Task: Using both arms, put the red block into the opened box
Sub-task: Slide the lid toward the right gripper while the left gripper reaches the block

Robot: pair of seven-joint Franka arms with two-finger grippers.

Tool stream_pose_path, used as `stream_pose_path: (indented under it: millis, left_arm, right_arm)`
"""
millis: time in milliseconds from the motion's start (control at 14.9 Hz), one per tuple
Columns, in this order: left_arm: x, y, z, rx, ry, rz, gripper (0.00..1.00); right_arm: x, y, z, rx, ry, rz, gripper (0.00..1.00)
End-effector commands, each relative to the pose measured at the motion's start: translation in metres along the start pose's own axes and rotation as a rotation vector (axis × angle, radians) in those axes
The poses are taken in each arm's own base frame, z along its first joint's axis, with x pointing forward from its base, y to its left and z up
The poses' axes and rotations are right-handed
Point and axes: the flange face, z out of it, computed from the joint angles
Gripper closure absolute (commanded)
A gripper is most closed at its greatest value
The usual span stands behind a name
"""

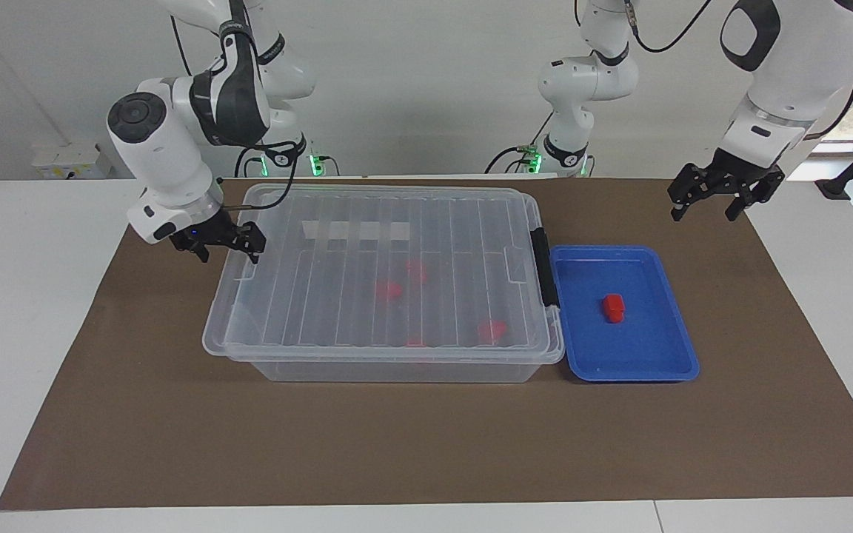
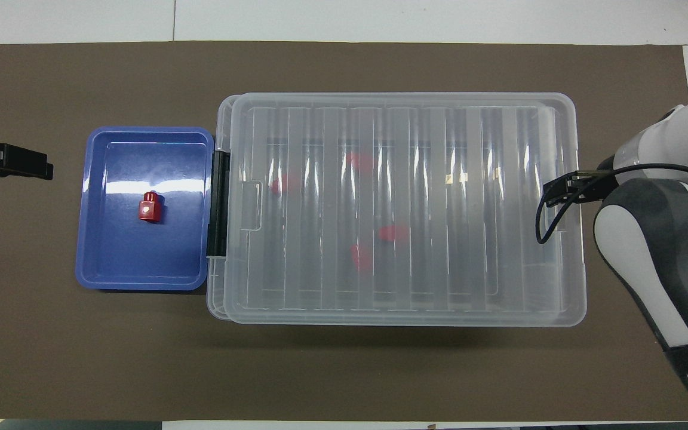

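The red block (image 1: 613,308) (image 2: 151,208) lies in the middle of a shallow blue tray (image 1: 663,366) (image 2: 105,269). The box (image 1: 397,259) (image 2: 404,203), a large clear bin, stands beside the tray with its ribbed lid down and a black latch (image 1: 543,266) (image 2: 219,203) at the tray end. My right gripper (image 1: 225,248) (image 2: 559,192) is open, low at the box's other end, its fingers on either side of the lid's end edge. I cannot tell whether it touches the lid. My left gripper (image 1: 702,213) (image 2: 33,170) hangs open over the mat beside the tray.
Several red blocks (image 1: 389,290) (image 2: 393,233) show dimly through the lid inside the box. A brown mat (image 1: 426,444) (image 2: 344,370) covers the white table. The right arm's cable (image 2: 550,224) loops over the lid's end.
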Motion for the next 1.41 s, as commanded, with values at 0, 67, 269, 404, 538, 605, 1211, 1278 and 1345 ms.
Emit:
stream_pose_path:
  millis: [0, 67, 269, 404, 538, 605, 1211, 1278, 1345]
  left_arm:
    - [-0.002, 0.014, 0.026, 0.011, 0.011, 0.043, 0.0]
    - [0.0, 0.015, 0.042, 0.012, 0.012, 0.044, 0.0]
    - [-0.001, 0.016, 0.087, 0.012, 0.023, 0.048, 0.0]
    - [0.003, 0.016, 0.116, 0.009, 0.019, 0.05, 0.0]
    - [0.003, 0.023, 0.145, 0.006, -0.003, 0.059, 0.0]
    - [-0.001, 0.023, 0.158, 0.006, -0.001, 0.06, 0.0]
    - [-0.029, 0.025, 0.264, 0.001, 0.018, 0.052, 0.0]
    - [-0.03, 0.025, 0.269, 0.001, 0.022, 0.052, 0.0]
    - [-0.03, 0.027, 0.276, -0.001, 0.018, 0.054, 0.0]
  right_arm:
    - [-0.014, 0.011, 0.009, 0.014, 0.003, 0.002, 0.0]
    - [-0.015, 0.016, 0.013, 0.015, -0.003, 0.002, 0.0]
    - [-0.016, 0.021, 0.016, 0.013, 0.005, 0.006, 0.0]
    - [-0.015, 0.034, 0.015, 0.0, 0.007, 0.002, 0.0]
    - [-0.015, 0.061, 0.016, 0.004, 0.006, -0.023, 0.0]
    - [-0.015, 0.071, 0.017, 0.004, 0.006, -0.034, 0.0]
    - [-0.017, 0.132, 0.018, -0.04, 0.022, -0.096, 0.0]
    - [-0.018, 0.139, 0.017, -0.045, 0.021, -0.108, 0.0]
    - [-0.018, 0.145, 0.017, -0.06, 0.017, -0.123, 0.0]
